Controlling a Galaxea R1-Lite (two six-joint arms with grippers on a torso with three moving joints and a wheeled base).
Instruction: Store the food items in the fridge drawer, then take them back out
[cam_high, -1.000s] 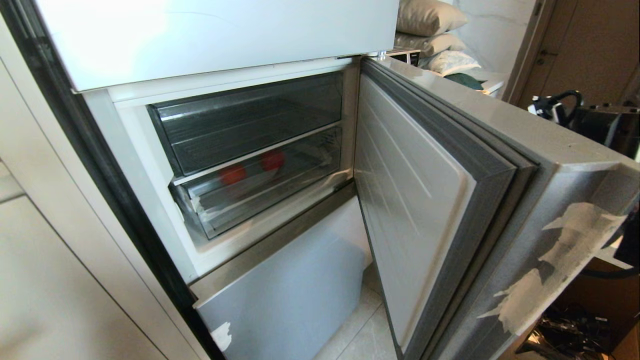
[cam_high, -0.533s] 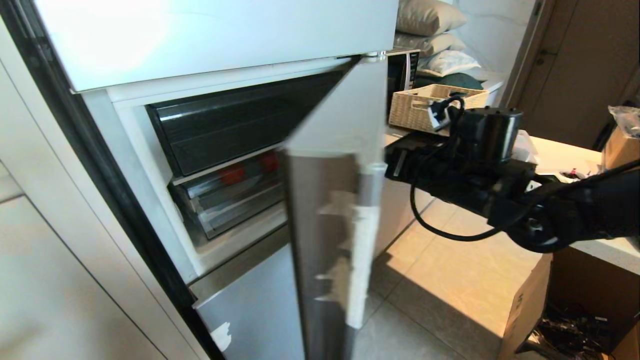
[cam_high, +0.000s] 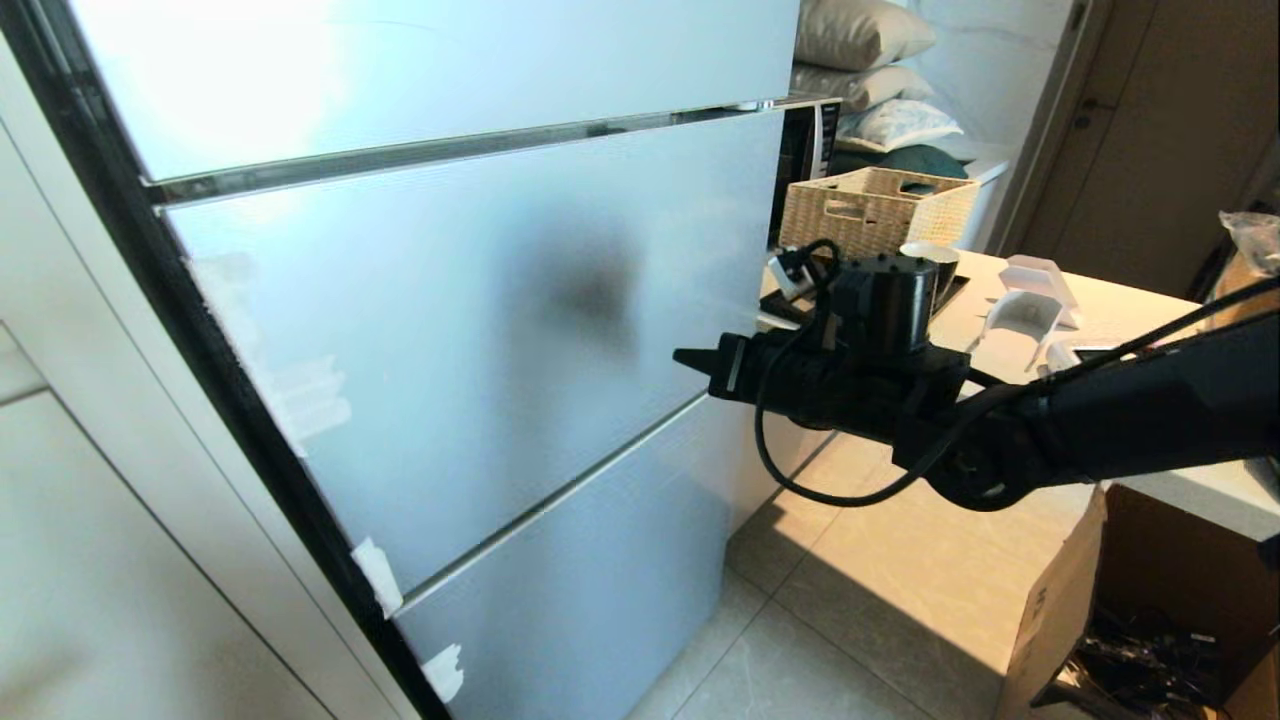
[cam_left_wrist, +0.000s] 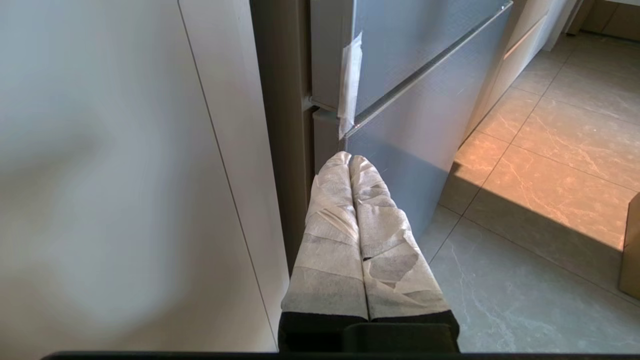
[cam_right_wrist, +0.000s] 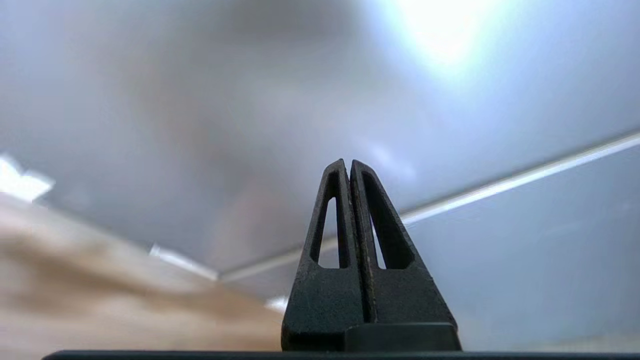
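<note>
Fingers pressed together on nothing, the right gripper (cam_high: 690, 357) points toward nine o'clock at the closed fridge door (cam_high: 450, 330). Food items and fridge drawer are hidden behind it. Storing looks finished; next, pulling the right arm back from the fridge. The left gripper (cam_left_wrist: 350, 160), clenched, hangs parked low.

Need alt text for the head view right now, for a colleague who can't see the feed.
The fridge's middle door is fully closed, hiding the drawers and food. The right gripper, fingers shut and empty, points at the door's right edge from the right. Behind it, a wicker basket sits on a counter.
</note>
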